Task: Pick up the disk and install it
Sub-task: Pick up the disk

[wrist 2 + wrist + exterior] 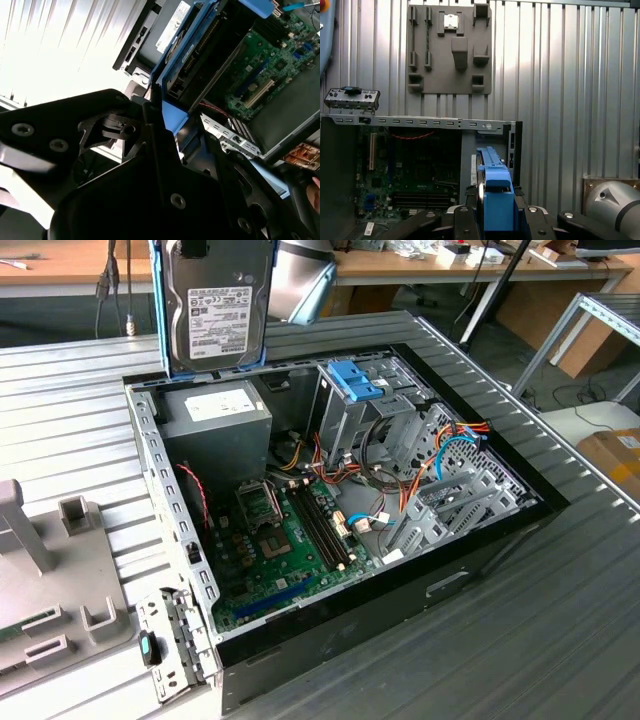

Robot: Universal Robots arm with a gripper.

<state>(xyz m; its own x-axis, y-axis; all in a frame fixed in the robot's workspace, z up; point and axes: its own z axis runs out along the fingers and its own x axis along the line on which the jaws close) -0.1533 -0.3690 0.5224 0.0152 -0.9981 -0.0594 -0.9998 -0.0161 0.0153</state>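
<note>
Exterior view findings: a ribbed grey metal table [560, 620] is seen carrying an open black computer case [480, 560] laid on its side. A grey moulded fixture plate [60, 590] is set on the table just beside the case, towards the exterior view's left. Inside the case, a green motherboard [270, 560] is exposed. A grey metal power supply box [215, 430] with a white sticker is mounted at the far corner.

The disk [215, 310], a flat grey metal hard drive with a white printed label and a blue plastic carrier, is held upright directly above that box. Its lower edge is level with the case rim, or nearly so. In the first wrist view, the gripper [497, 220] is seen closed upon the carrier, with black fingers [462, 222] apparently pressed against both sides. A small bare blue plastic bracket [352, 378] is noted atop the drive cage.
</note>
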